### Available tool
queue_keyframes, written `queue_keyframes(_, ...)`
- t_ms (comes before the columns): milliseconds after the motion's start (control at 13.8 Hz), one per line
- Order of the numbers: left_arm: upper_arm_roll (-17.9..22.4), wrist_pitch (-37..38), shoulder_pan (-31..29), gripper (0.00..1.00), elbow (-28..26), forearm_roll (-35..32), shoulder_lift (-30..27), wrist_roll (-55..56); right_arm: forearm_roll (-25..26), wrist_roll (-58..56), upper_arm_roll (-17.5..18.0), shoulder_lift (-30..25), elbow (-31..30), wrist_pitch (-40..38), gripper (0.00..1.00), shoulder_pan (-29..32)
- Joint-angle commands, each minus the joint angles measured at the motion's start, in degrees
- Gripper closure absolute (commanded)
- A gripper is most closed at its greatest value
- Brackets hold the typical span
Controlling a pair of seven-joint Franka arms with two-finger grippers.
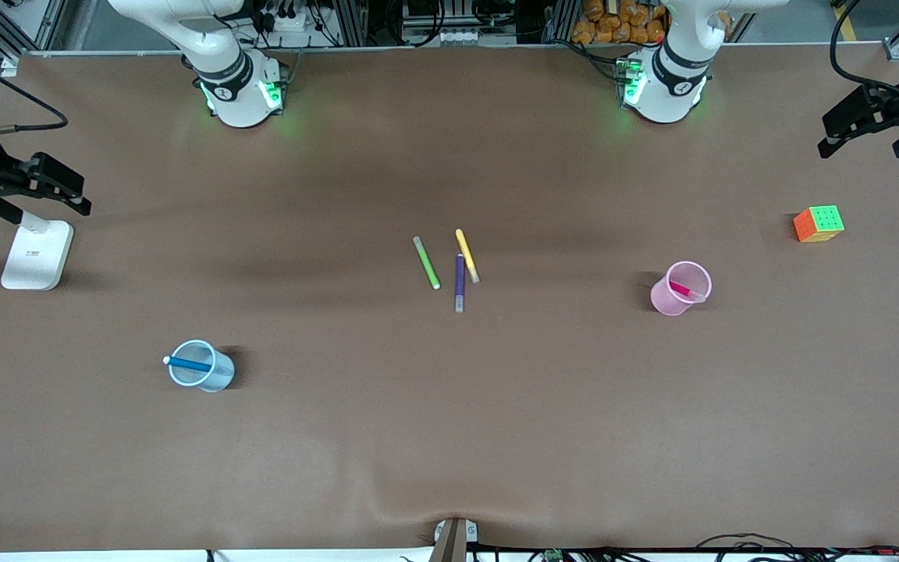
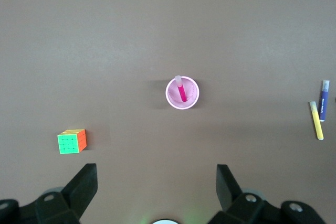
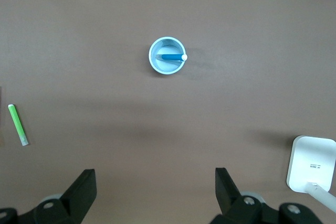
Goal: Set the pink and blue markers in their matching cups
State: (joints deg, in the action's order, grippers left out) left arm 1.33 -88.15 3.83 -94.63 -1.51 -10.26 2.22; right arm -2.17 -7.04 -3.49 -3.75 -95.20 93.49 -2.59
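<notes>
The pink marker (image 1: 686,291) stands slanted inside the pale pink cup (image 1: 669,303), toward the left arm's end of the table. In the left wrist view the same cup (image 2: 171,99) holds the marker (image 2: 181,92). The blue marker (image 1: 188,364) leans in the pale blue cup (image 1: 214,379), nearer the front camera at the right arm's end; the right wrist view shows that cup (image 3: 157,66) and marker (image 3: 170,56) too. High over the table, my left gripper (image 2: 156,174) is open and holds nothing. My right gripper (image 3: 155,177) is likewise open, high up, with nothing in it.
Green (image 1: 427,263), yellow (image 1: 467,255) and dark purple (image 1: 460,282) markers lie together mid-table. A colourful puzzle cube (image 1: 819,223) sits near the left arm's end. A white stand (image 1: 37,254) rests at the right arm's end.
</notes>
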Motion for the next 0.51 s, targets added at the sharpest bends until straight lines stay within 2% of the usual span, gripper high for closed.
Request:
queue_keyframes(0, 0.0, 1.8, -0.6, 0.0, 3.0, -1.4, 1.3, 0.2, -0.3, 0.9, 1.1, -1.7, -2.0, 0.9, 0.0, 1.3)
queue_keyframes(435, -0.2, 4.5, -1.1, 0.0, 3.0, -0.5, 1.4, 0.3, -0.3, 1.0, 0.8, -2.7, -2.1, 0.1, 0.0, 1.4)
